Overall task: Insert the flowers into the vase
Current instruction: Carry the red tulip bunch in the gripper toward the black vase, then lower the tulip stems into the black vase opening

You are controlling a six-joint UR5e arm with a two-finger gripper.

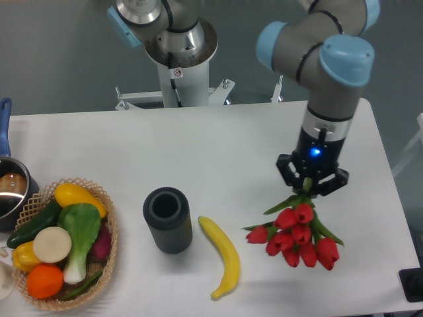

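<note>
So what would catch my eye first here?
Probably the red tulips at the right, hanging heads-down from the gripper, which is shut on their stems well above the table. Next, the dark ribbed vase standing upright mid-table with a banana beside it, and the basket of vegetables at the left.

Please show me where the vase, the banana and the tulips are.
vase (167,209): fixed camera, rim of its mouth.
banana (223,254): fixed camera, middle of its curve.
tulips (299,239): fixed camera, red blooms.

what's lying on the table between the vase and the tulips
A banana, seen in the fixed camera view. It lies right of the vase and left of the tulips, touching neither.
</note>
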